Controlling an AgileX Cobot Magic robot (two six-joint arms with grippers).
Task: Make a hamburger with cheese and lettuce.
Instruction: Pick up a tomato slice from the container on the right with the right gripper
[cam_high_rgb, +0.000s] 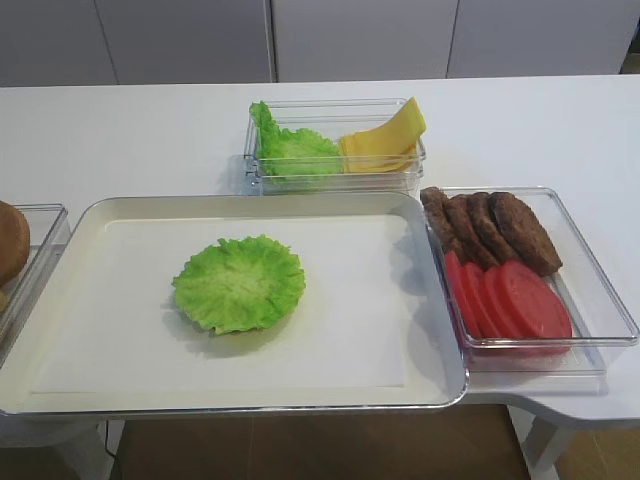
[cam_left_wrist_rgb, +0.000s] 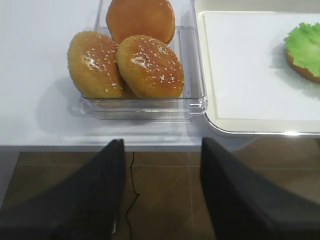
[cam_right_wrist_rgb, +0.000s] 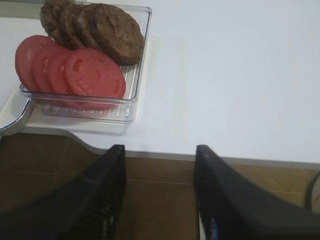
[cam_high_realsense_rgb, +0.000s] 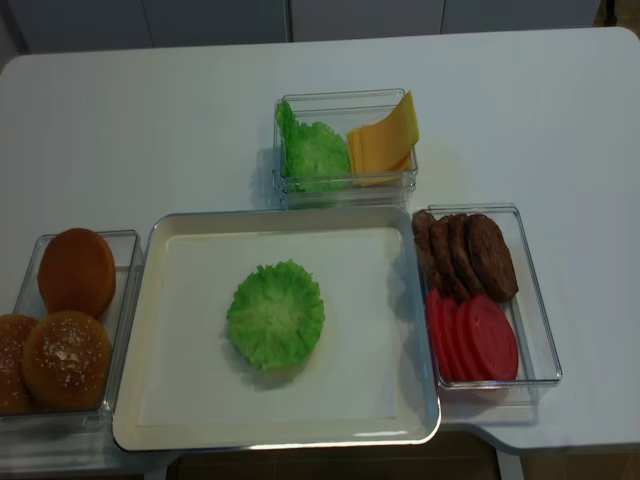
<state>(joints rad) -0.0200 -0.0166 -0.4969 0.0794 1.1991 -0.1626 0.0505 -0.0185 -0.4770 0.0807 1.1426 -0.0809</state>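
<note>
White worktop (cam_high_realsense_rgb: 200, 120) carried everything. Biggest item was the cream tray (cam_high_realsense_rgb: 180, 400), sat at the front edge, roughly mid. On the tray, about at the centre, lay the lettuce (cam_high_realsense_rgb: 276, 314), flat, ruffled edge, w/ a thin tan rim showing under it in the left wrist view; nothing stacked on top, so the hamburger was only that base layer.

Clear bin (cam_high_realsense_rgb: 545, 340) touching the tray's right edge, near the front right corner of the worktop: brown patties (cam_high_realsense_rgb: 478, 255) overlapped at its back half, red tomato slices (cam_high_realsense_rgb: 475, 338) overlapped at its front half. Clear bin (cam_high_realsense_rgb: 128, 290) against the tray's left edge held three buns (cam_high_realsense_rgb: 66, 360), two w/ sesame seeds at front, one plain behind. Smaller clear bin (cam_high_realsense_rgb: 345, 185) just behind the tray's back edge, right of mid: green leaf bunch (cam_high_realsense_rgb: 312, 150) in its left part, cheese (cam_high_realsense_rgb: 385, 138) in its right part, slices leaning up over the rim.

Right gripper (cam_right_wrist_rgb: 160, 165) hung off the front edge of the worktop, over brown floor, fingers apart, nothing between them. Left gripper (cam_left_wrist_rgb: 162, 160) likewise off the front edge, below the bun bin, fingers apart, empty. Neither showed in the overhead views.
</note>
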